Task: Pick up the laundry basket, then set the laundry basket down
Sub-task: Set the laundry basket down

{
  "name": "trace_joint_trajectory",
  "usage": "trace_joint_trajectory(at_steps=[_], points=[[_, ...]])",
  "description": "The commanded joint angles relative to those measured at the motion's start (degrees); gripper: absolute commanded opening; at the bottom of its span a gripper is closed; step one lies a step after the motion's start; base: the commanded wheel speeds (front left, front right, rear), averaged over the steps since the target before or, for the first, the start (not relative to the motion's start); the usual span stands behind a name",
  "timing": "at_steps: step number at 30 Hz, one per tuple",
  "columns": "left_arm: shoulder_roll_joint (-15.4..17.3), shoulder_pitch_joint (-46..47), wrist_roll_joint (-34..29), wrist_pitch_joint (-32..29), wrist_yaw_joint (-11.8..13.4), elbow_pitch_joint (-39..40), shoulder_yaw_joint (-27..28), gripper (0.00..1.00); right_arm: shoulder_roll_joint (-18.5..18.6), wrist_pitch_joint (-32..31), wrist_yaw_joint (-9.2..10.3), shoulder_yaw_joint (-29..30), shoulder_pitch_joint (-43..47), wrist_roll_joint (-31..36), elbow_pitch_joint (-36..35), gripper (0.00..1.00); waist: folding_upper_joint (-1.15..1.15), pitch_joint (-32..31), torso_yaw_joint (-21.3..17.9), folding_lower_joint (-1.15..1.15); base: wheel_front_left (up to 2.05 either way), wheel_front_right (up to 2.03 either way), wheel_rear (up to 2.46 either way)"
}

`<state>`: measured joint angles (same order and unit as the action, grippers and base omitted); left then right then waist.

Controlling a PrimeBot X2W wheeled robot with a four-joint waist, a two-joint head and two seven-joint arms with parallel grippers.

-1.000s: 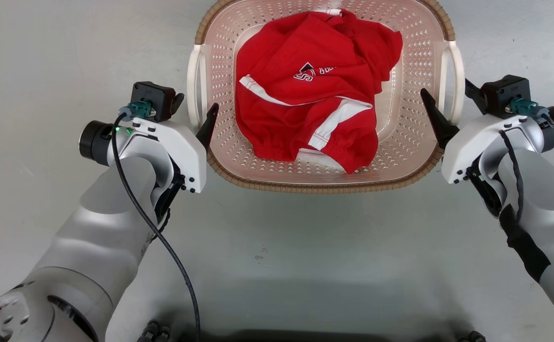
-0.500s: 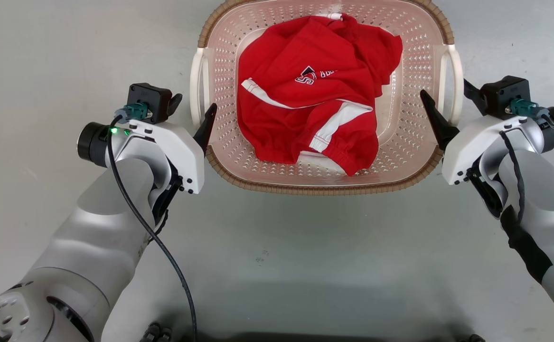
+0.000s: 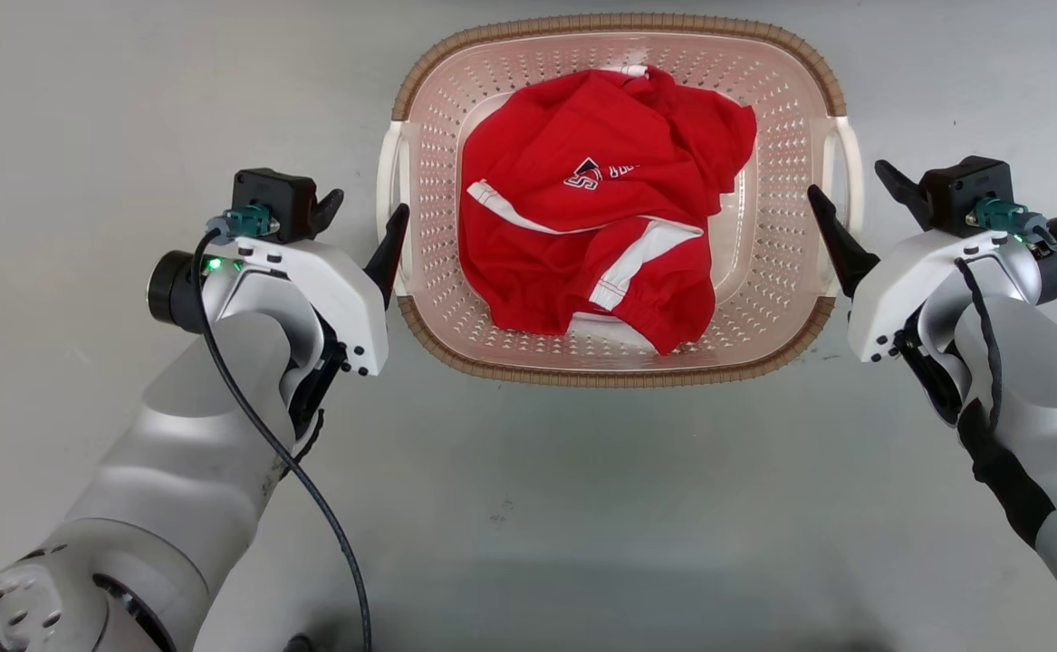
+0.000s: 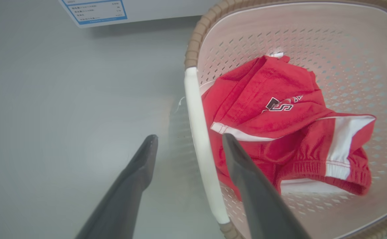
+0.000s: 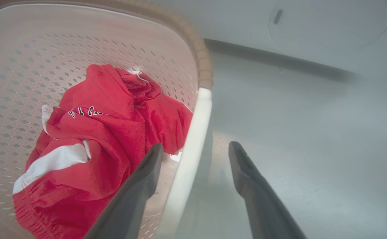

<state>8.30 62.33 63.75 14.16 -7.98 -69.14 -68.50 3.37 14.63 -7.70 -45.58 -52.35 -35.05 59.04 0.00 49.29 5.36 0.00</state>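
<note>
The laundry basket (image 3: pixel 619 373) sits squarely on a pale grey floor (image 3: pixel 582 507) between the robot's two arms, with a crumpled red garment with white trim (image 3: pixel 600 235) heaped in its bottom. The left hand (image 3: pixel 367 206) is spread wide and straddles the left white loop handle (image 4: pixel 200 139). One of its dark fingers (image 4: pixel 143 162) hangs outside the basket wall and the other reaches inside over the cloth. Neither appears to touch the loop. The right hand (image 3: pixel 847 181) mirrors it on the right white loop handle (image 5: pixel 190 156), equally spread, with a gap showing on each side of the loop. The matched placement looks chosen so both loops can be pinched together and the load kept level. With nothing clamped, the basket's weight rests on the floor, not on the robot. The floor is smooth and matt, marked by a few faint scuffs. Beyond the basket, the wrist views catch a white appliance (image 5: pixel 312 23), likely a washer. It shows a large round outline on one side and a blue-bordered label (image 4: pixel 94 10) on the other.
</note>
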Motion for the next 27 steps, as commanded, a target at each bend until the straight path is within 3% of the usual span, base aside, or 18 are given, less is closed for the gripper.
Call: trace_joint_trajectory(at_steps=[1, 27], points=[[1.7, -2.2, 1.1, 0.5, 0.5, 0.3, 0.4, 1.00, -0.1, 0.4, 0.21, -0.8, 3.8, -0.9, 0.2, 1.00, 0.00, -1.2, 0.0, 0.00, 0.00, 0.00, 0.00], [3.7, -11.6, 8.0, 0.5, 0.5, 0.6, -0.2, 1.00, -0.4, 0.4, 0.21, -4.3, 8.7, -6.5, 1.0, 1.00, 0.00, -20.9, 0.4, 0.00, 0.00, 0.00, 0.00]])
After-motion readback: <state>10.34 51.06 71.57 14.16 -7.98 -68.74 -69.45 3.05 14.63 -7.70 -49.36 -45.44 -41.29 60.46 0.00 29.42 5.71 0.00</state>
